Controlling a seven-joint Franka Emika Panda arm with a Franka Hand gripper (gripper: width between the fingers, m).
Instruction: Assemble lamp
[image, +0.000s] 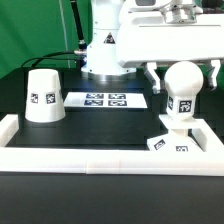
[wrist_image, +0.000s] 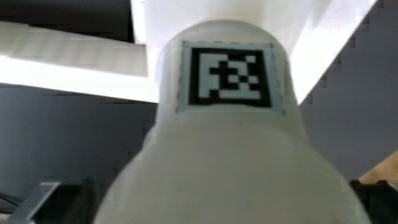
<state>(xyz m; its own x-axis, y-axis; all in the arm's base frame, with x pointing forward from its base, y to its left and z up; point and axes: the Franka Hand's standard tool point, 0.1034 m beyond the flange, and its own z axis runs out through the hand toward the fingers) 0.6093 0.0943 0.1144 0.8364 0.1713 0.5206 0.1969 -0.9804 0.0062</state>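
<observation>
The round-topped white bulb stands upright with its stem on the flat square base, at the exterior view's right by the white frame's corner. My gripper is around the bulb's head, with one finger on each side and a small gap showing at each, so it is open. In the wrist view the bulb fills the picture with its tag facing the camera, and a dark finger shows beside it. The tapered shade stands mouth down on the table at the exterior view's left.
The marker board lies flat between the shade and the bulb. A white frame rail runs along the front and up both sides. The robot's base stands behind the board, with cables at the back left.
</observation>
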